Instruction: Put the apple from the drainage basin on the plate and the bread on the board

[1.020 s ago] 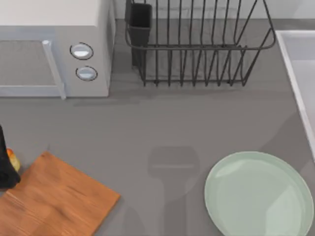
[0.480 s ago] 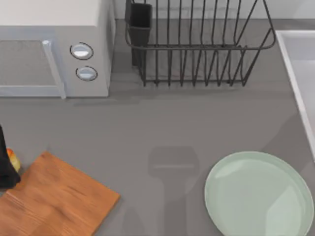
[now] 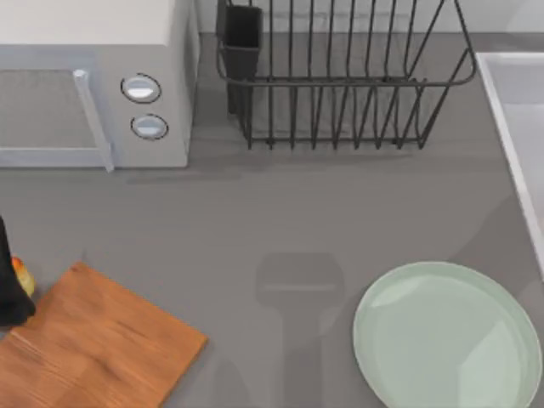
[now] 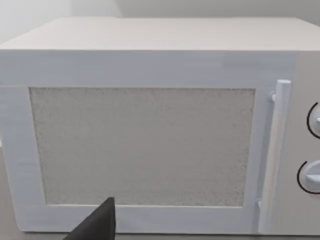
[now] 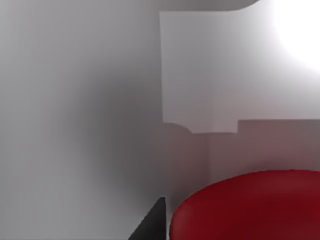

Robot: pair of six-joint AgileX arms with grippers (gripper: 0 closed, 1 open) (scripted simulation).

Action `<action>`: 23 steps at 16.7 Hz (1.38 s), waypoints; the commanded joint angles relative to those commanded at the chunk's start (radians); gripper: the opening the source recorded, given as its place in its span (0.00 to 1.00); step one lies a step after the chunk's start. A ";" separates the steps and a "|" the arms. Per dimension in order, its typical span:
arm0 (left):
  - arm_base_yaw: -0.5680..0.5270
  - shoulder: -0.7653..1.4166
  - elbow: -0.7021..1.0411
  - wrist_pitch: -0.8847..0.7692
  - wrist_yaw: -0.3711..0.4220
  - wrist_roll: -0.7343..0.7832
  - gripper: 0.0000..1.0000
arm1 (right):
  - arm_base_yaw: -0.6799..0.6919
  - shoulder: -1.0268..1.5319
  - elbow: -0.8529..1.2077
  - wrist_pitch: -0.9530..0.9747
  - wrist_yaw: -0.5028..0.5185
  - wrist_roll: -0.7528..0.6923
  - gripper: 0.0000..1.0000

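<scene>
1. My left end effector (image 3: 7,285) is sitting at the far left edge of the bench (image 3: 280,212), just beside the board's upper-left corner — a dark shape, and I cannot tell how wide its fingers are standing.
2. The bread (image 3: 20,275) is peeking out as a small yellow-orange bit right against that end effector, just off the board; whether I am gripping it I cannot tell.
3. The board (image 3: 93,348) is lying flat and tilted at the bench's lower left, with nothing on it.
4. The plate (image 3: 448,334) is resting at the lower right, bare.
5. My left wrist view is facing the microwave (image 4: 150,135) door and handle, with one dark fingertip (image 4: 97,225) showing low in front of it.
6. My right wrist view is looking into a pale basin (image 5: 100,100), with the apple (image 5: 245,207) close up and one dark fingertip (image 5: 152,222) just beside it — I cannot tell how far this right end effector is spread, or whether it is touching the apple.
7. A wire rack (image 3: 340,76) is standing at the back of the bench, right of the microwave, and the basin's rim is running down the right edge.
</scene>
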 joint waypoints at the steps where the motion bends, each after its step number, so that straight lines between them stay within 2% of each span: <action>1: 0.000 0.000 0.000 0.000 0.000 0.000 1.00 | 0.000 0.000 0.000 0.000 0.000 0.000 0.02; 9: 0.000 0.000 0.000 0.000 0.000 0.000 1.00 | 0.000 0.000 0.000 0.000 0.000 0.000 0.00; 12: 0.000 0.000 0.000 0.000 0.000 0.000 1.00 | 0.002 -0.079 0.028 -0.044 -0.014 0.007 0.00; 19: 0.000 0.000 0.000 0.000 0.000 0.000 1.00 | 0.002 -0.221 0.122 -0.312 -0.015 0.005 0.00; 23: 0.000 0.000 0.000 0.000 0.000 0.000 1.00 | 0.001 -0.243 0.144 -0.338 -0.016 0.004 0.00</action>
